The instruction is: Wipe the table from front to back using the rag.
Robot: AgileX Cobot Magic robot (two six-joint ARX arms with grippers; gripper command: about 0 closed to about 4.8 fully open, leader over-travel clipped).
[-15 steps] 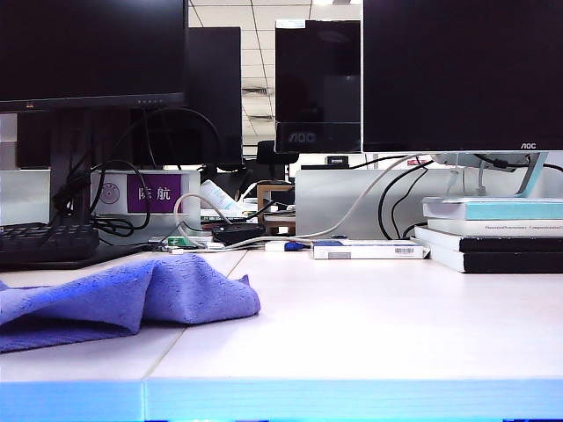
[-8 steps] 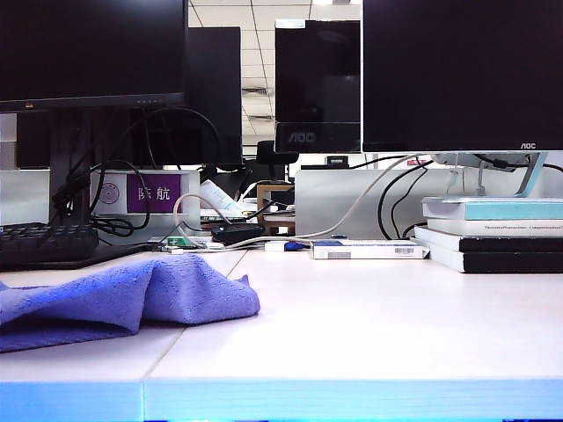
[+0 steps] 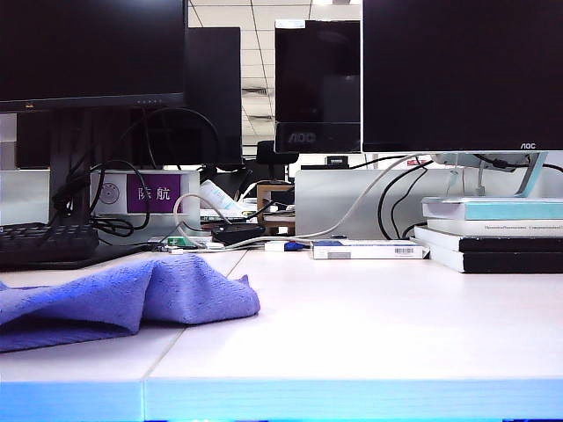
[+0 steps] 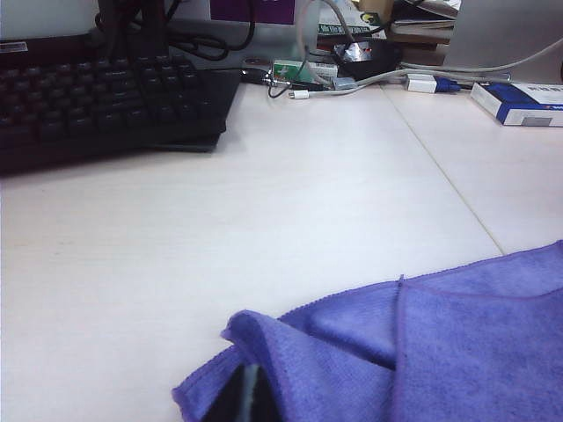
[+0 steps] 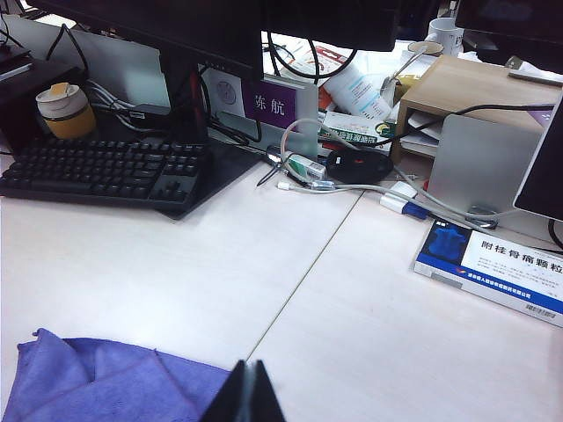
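The purple-blue rag [image 3: 132, 299] lies crumpled on the left of the pale table [image 3: 369, 325], running off the exterior view's left edge. No arm shows in that view. In the left wrist view the rag [image 4: 422, 343] fills the foreground on the table [image 4: 220, 229]. One fold rises in a peak over my left gripper [image 4: 251, 400], whose dark fingers are pressed together on it, tips hidden in the cloth. My right gripper [image 5: 247, 396] hangs shut and empty over the table's seam, just beside the rag [image 5: 106, 387] edge and above it.
A black keyboard [image 3: 44, 242] sits at the back left. A tangle of cables [image 3: 264, 237] and a blue-white box [image 3: 369, 251] lie at the back middle. Stacked books [image 3: 493, 233] stand at the back right under monitors [image 3: 457, 70]. The light blue front edge [image 3: 352, 400] runs along the front.
The rag's far left end has settled very slightly in the exterior view. Everything else there stands as before.
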